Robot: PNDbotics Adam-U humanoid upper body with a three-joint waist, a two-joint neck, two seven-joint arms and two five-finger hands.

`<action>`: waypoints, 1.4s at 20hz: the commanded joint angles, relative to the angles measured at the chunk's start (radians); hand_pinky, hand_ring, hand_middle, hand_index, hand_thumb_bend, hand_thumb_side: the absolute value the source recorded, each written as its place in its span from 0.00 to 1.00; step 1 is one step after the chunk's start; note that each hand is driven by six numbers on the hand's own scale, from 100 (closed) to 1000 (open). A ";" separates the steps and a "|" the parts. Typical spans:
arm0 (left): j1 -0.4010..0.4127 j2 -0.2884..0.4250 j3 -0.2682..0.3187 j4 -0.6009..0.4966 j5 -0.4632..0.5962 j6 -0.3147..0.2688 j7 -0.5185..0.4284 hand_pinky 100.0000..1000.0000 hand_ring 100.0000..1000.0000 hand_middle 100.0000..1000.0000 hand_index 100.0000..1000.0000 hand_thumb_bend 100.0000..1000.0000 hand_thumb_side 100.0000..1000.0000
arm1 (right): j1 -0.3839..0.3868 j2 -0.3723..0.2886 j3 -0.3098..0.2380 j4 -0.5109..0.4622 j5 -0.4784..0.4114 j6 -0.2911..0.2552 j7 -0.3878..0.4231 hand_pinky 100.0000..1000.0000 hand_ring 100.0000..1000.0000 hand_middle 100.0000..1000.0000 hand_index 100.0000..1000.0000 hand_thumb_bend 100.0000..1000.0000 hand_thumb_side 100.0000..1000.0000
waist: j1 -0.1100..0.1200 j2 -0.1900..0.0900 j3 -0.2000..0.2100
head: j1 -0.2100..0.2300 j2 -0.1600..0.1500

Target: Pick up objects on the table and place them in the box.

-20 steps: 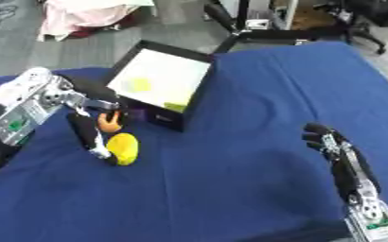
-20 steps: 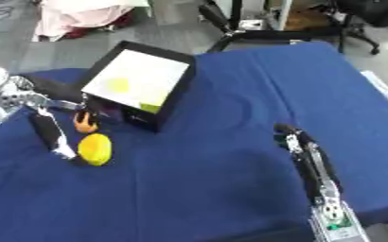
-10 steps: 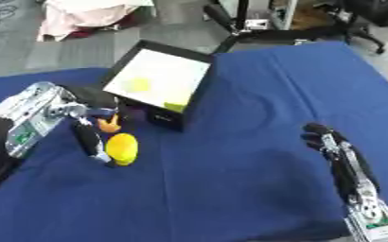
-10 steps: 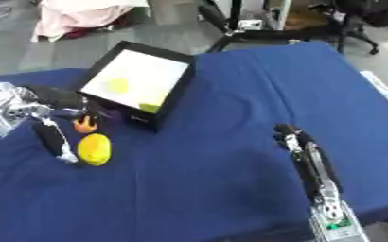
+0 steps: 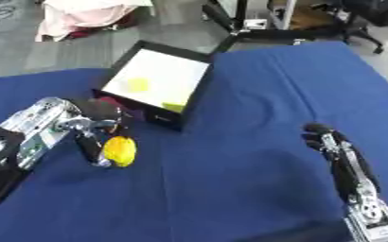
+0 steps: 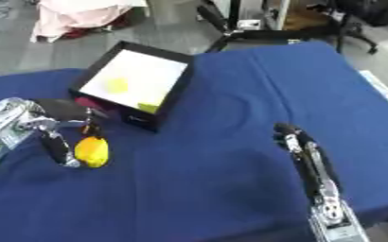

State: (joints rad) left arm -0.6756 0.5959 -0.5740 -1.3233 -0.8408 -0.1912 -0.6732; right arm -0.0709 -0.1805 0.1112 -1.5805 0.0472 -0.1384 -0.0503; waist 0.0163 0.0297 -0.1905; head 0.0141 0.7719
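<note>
Hands: two in view. Right hand [image 5: 339,150] stands nearest, at the lower right, edge-on with fingers straight and together, pointing up the table [image 5: 263,90], holding nothing. Left hand [image 5: 61,125] lies at the left edge, its dark fingers [image 5: 88,146] reaching down beside the yellow object [image 5: 119,151] — touching or just beside it; whether they are clamped on it cannot be told.

Loose objects on the blue cloth: one clearly seen, the yellow object, a smooth, rounded, lemon-like oval lying near the box's front corner. A small orange-and-dark bit [image 6: 87,128] shows just above it; what it is cannot be made out.

Boxes: one — a black open box [image 5: 190,94] with a white floor, farther back and left of centre. Inside lie two yellow-green patches [image 5: 136,85], one mid-floor, one at the near wall.
</note>
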 commanded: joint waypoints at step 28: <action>-0.360 -0.338 0.344 0.528 -0.412 0.225 0.480 0.74 0.61 0.59 0.77 0.43 0.33 | -0.013 0.006 0.004 -0.007 -0.003 0.002 0.009 0.82 0.77 0.74 0.77 0.00 0.88 | -0.011 -0.015 -0.025 | 0.012 -0.002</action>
State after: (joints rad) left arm -1.0079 0.2507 -0.2464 -0.8020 -1.2386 0.0287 -0.2210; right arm -0.0707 -0.1706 0.1174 -1.5750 0.0472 -0.1346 -0.0449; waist 0.0159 0.0291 -0.2148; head 0.0243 0.7719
